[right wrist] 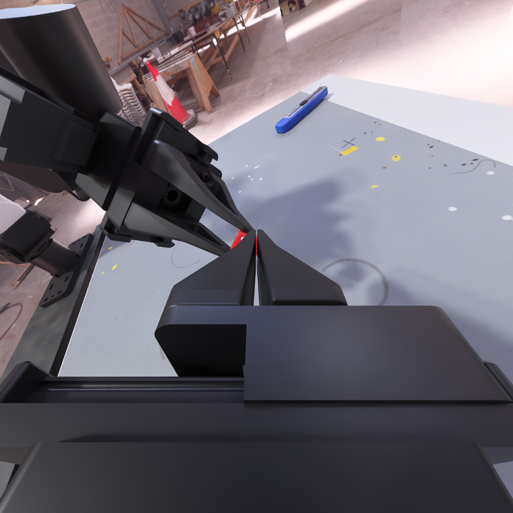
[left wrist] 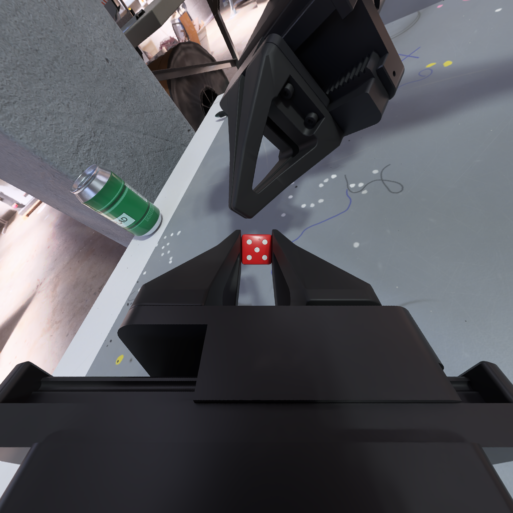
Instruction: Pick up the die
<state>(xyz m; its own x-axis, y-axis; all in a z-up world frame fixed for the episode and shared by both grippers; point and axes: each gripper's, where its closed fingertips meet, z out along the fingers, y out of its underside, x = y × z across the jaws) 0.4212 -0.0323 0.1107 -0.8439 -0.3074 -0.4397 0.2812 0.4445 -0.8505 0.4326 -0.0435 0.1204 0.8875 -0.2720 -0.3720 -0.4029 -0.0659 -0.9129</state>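
A red die [left wrist: 256, 249] with white pips sits clamped between the two fingertips of my left gripper [left wrist: 256, 235], with its five-pip face toward the camera. My right gripper [left wrist: 244, 213] comes in from the far side, fingers together and empty, its tips just short of the die. In the right wrist view my right gripper [right wrist: 256, 231] is shut with only a thin slit between the fingers. The left gripper [right wrist: 242, 236] comes in from the left there, holding the die [right wrist: 236, 242], which the fingers mostly hide. The die is held clear of the table.
The grey table [left wrist: 388, 249] bears paint spots and pen scribbles. A green can [left wrist: 119, 204] stands at its edge, left of the die. A blue utility knife [right wrist: 301, 109] lies near the far corner. The left arm's base [right wrist: 55, 266] is bolted at the table edge.
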